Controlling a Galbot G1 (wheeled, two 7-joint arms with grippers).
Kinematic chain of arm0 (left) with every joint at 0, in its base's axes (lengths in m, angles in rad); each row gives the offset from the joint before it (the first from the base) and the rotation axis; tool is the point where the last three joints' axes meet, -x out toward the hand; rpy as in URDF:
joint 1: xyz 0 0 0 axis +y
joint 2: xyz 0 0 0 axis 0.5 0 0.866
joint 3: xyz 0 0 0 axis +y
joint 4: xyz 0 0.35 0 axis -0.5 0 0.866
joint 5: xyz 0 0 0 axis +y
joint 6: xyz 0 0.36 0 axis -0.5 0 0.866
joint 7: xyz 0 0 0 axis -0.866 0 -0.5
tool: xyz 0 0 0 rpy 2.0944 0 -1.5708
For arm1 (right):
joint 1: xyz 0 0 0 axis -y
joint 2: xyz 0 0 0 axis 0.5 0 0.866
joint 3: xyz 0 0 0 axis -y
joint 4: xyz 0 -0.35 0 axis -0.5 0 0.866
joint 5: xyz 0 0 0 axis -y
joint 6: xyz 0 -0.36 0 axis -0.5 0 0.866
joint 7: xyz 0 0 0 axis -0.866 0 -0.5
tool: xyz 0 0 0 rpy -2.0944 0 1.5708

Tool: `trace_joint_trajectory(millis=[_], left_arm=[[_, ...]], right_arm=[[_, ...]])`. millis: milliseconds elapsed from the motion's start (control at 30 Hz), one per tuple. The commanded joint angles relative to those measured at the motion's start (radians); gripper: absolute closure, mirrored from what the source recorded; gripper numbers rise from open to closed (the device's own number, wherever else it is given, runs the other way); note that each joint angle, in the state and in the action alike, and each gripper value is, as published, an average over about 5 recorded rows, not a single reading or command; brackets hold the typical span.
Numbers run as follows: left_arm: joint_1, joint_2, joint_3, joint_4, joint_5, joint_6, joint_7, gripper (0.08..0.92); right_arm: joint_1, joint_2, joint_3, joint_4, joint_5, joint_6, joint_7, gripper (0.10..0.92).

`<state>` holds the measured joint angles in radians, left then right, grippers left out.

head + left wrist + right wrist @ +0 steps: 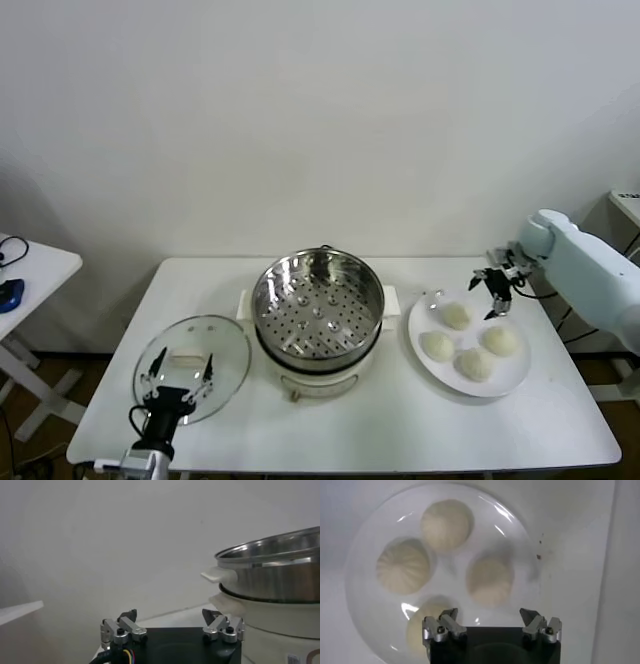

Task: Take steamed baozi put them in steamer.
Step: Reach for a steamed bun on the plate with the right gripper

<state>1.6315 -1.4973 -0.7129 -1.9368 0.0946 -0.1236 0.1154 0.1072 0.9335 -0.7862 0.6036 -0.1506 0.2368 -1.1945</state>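
Four off-white steamed baozi lie on a flat white plate at the right of the table. They also show in the right wrist view. The steamer, a shiny steel pot with a perforated tray on a white base, stands mid-table with nothing in it. Its side shows in the left wrist view. My right gripper is open and empty, hovering above the far edge of the plate. My left gripper is open and empty, low at the front left, over the glass lid.
A round glass lid lies flat on the white table left of the steamer. A small side table stands at the far left. A wall is close behind the table.
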Motion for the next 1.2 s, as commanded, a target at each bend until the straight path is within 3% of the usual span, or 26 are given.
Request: trace_joint_trajectory(millis=[33,900,1200], left_arm=[[-0.004,0.003,-0.001,0.002,0.004,0.006,-0.001,0.177],[-0.009,0.006,-0.001,-0.002,0.009,0.014,0.000,0.177],[-0.010,0.008,-0.002,0.000,0.010,0.015,0.000,0.177]], right_arm=[[-0.015,0.071,0.019,-0.076,-0.026,0.002,-0.010,0.203],[-0.052,0.132,0.109,-0.162,-0.097,0.016,0.030,0.205],[-0.051,0.137,0.117,-0.171,-0.103,0.015,0.028,0.308]])
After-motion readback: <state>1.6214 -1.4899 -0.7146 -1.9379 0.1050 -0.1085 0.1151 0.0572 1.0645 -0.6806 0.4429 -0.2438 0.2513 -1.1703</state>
